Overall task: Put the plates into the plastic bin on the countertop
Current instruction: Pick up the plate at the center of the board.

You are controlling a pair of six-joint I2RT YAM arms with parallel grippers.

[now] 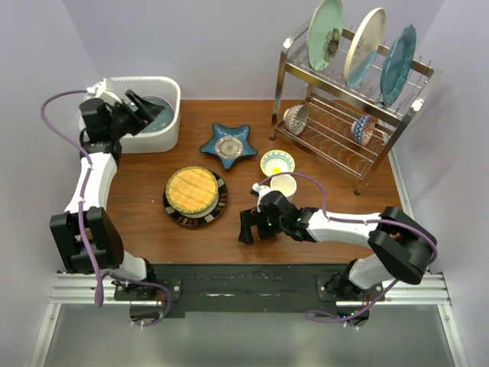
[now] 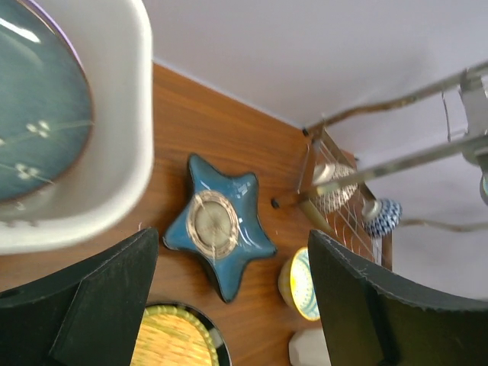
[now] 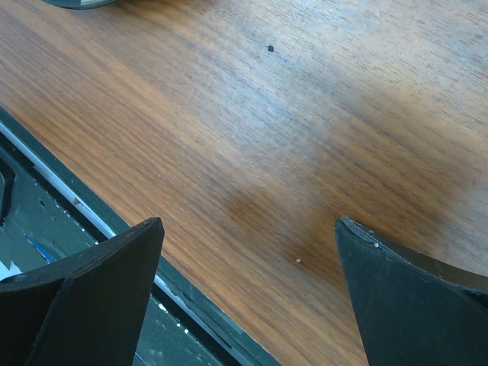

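The white plastic bin [image 1: 166,131] stands at the back left of the countertop [image 1: 137,183], and a dark teal plate [image 2: 38,114] lies inside it. My left gripper [image 1: 143,107] hovers over the bin's right part, open and empty [image 2: 232,236]. Out on the wood lie a blue star-shaped plate [image 1: 228,145] [image 2: 217,229] and a black-rimmed plate with a yellow woven centre [image 1: 195,195] [image 2: 171,339]. Three more plates stand upright on the rack: pale green [image 1: 326,34], cream and blue [image 1: 363,46], teal [image 1: 399,65]. My right gripper [image 1: 256,228] is open over bare wood [image 3: 248,221] near the front edge.
A steel wire dish rack [image 1: 397,115] fills the back right, with two patterned bowls [image 1: 296,118] [image 1: 364,130] on its lower tier. A small yellow bowl [image 1: 276,162] and a white mug [image 1: 283,186] sit just behind my right arm. The black front rail [image 3: 46,229] borders the wood.
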